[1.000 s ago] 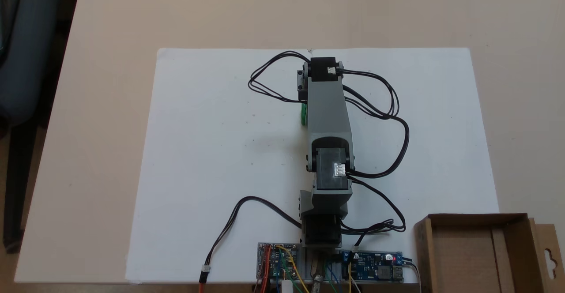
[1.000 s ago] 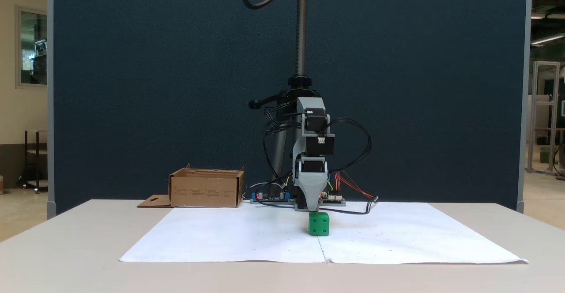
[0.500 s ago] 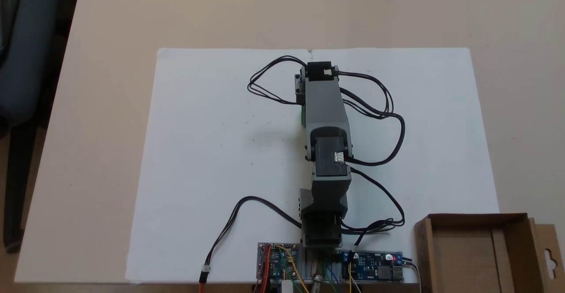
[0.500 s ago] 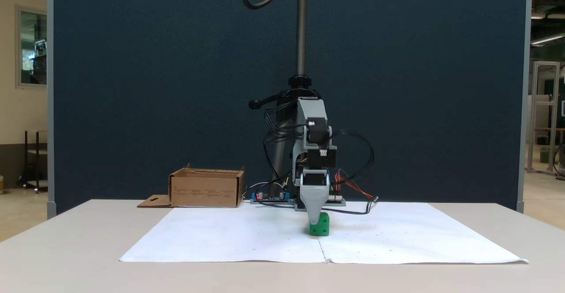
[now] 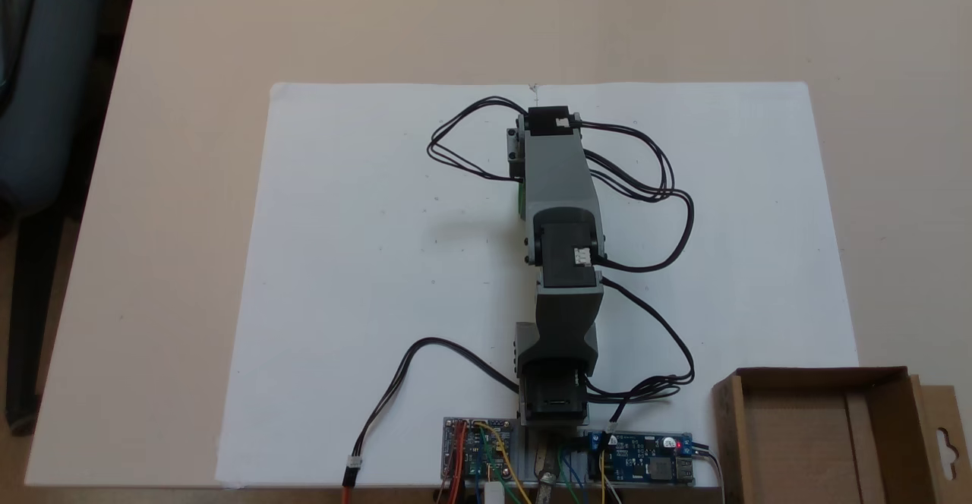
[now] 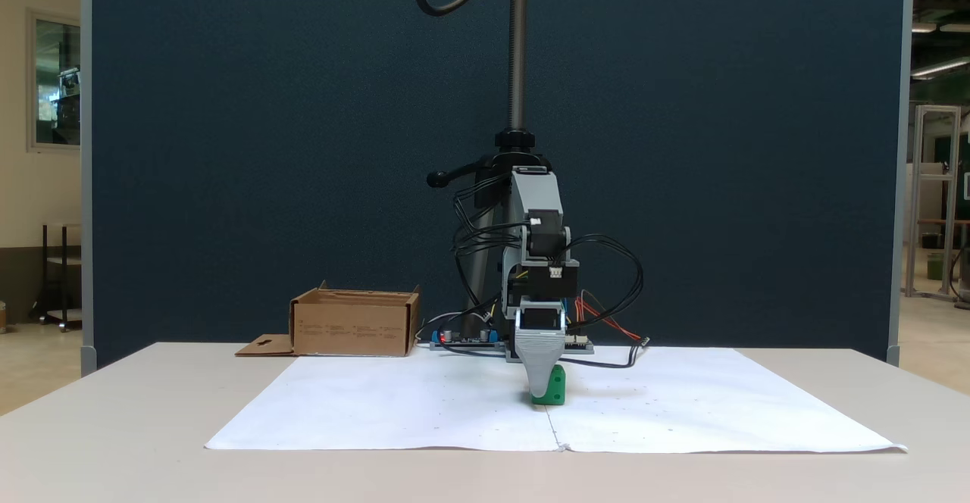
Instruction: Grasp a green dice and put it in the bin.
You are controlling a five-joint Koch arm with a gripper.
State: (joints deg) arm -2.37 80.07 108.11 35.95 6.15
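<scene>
Since the earlier frames the arm has lowered: the fingers, previously above the green dice, now reach down in front of it, and the wrist motor sits lower.

In a fixed view from the front, the fingers (image 6: 540, 389) point straight down, with the grey front finger tapering to a tip at the level of the white paper sheet (image 6: 682, 420). This finger covers the left portion of the green dice (image 6: 557, 388); the dice's right portion projects just to the right of the finger, resting on the sheet. The two fingers lie one behind the other for this camera, so whether they are spread, closed, or clamped on the dice cannot be told.

In a fixed view from above, the arm (image 5: 558, 177) extends away from its base and covers the fingers. A thin strip of the green dice (image 5: 521, 199) shows at the left edge of the grey forearm link.

The bin (image 5: 824, 428) stands on the bench (image 5: 190, 48) well apart from the fingers, beside the arm's base at the lower right corner of the view from above. In the front view the bin (image 6: 355, 325) stands behind and to the left of the fingers, with its side flap lying flat on the bench. Black cables loop off both sides of the arm.
</scene>
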